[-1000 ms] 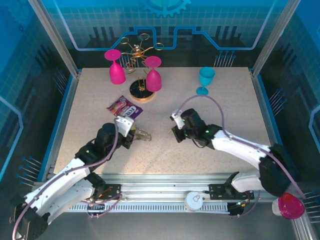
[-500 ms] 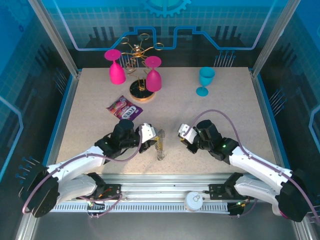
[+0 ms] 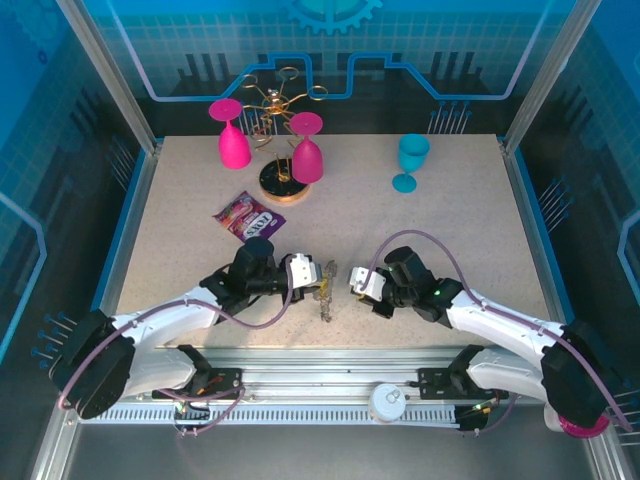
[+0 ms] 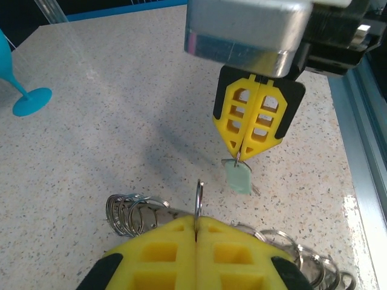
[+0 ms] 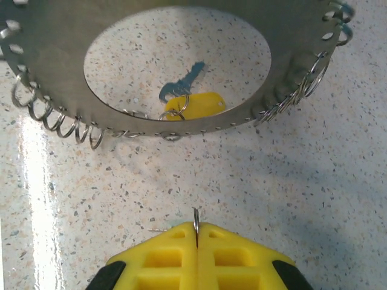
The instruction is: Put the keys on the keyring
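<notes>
Both arms are nose to nose, low over the table (image 4: 109, 127). My left gripper (image 4: 196, 222) is clenched on the edge of the keyring (image 5: 51, 42), holding it up on edge. Its wire loops (image 4: 128, 211) fan out on either side of the fingers. Straight ahead of it, my right gripper (image 4: 243, 152) is pinched tight on a small wire ring. The teal-headed key (image 4: 240, 179) dangles just below its fingertips, near the keyring's top edge but apart from it.

From the right wrist, the keyring stands broad face-on just ahead of the fingers. Through its hole I see a yellow-headed key (image 5: 199, 107) and a bluish-looking key (image 5: 181, 83) beyond it. Whether they hang from a loop or lie on the table, I can't tell.

My read is that the teal-headed key isn't on yet and needs hooking onto a loop. The other two may be done, but I can't confirm it.
</notes>
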You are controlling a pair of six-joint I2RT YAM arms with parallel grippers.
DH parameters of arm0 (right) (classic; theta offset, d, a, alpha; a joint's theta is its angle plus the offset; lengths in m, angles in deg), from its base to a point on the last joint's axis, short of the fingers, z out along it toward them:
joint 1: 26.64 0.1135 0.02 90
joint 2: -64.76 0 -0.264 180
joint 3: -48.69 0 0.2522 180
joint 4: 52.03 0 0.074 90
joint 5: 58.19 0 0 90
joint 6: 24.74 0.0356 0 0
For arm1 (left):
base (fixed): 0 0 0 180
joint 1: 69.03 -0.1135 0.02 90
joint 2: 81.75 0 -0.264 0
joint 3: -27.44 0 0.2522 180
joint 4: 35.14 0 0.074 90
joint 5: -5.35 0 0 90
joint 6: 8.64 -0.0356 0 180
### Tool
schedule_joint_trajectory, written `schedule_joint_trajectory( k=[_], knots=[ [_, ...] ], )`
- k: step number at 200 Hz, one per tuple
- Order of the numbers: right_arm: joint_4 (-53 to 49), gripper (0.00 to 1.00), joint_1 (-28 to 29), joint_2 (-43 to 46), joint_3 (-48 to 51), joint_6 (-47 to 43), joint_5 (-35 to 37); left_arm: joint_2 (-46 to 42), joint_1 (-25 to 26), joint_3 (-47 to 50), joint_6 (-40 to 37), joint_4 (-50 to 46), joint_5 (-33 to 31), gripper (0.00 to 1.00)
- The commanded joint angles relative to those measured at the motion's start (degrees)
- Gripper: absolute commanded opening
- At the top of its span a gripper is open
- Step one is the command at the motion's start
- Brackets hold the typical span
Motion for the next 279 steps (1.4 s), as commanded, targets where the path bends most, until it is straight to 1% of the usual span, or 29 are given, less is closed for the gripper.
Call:
schedule_joint_trajectory(
  k=[1,27,65,107,125,144,173,191,210,236,261,279],
  knots=[
    [3.47,0.00,0.49,0.66,-0.96,-3.06,-5.01,1.55,0.27,0.34,-0.15,2.99,1.73,0.00],
    [5.33,0.00,0.44,0.73,-1.07,-4.02,-9.20,2.60,0.35,-0.36,2.76,3.21,-0.41,0.00],
    [8.68,0.00,-0.01,2.07,-0.36,-3.29,-11.26,3.11,0.84,-0.99,4.30,1.61,-2.81,0.00],
    [12.34,0.00,-0.40,3.57,1.01,-0.69,-11.74,3.73,1.45,-1.80,5.04,0.31,-3.04,0.00],
    [11.66,0.00,-0.57,3.31,0.81,-0.30,-10.93,3.67,1.52,-1.53,4.80,0.81,-2.98,0.00],
    [8.59,0.00,-0.54,2.91,0.04,-0.91,-9.38,3.32,1.58,-1.10,4.52,1.62,-4.24,0.00],
    [2.59,0.00,0.48,0.20,-1.99,-4.75,-1.43,2.86,1.68,-0.15,4.34,3.72,-8.77,0.00],
    [1.15,0.00,0.75,-1.89,-3.08,-4.81,0.27,2.77,1.72,0.03,4.53,4.12,-9.88,0.00],
    [5.41,0.00,0.80,-1.35,-2.19,-2.26,-2.92,2.85,1.76,0.33,4.82,4.62,-9.60,0.00],
    [12.74,0.00,0.73,0.24,-0.83,3.34,-5.24,2.65,1.82,0.85,5.85,6.48,-9.80,0.00],
    [20.06,0.00,0.80,1.42,0.94,10.51,-5.68,2.77,2.03,1.56,8.50,9.24,-10.27,0.00],
    [25.38,0.00,0.82,1.88,2.21,13.52,-5.32,2.94,2.29,1.40,11.55,9.57,-10.92,0.00]
  ],
)
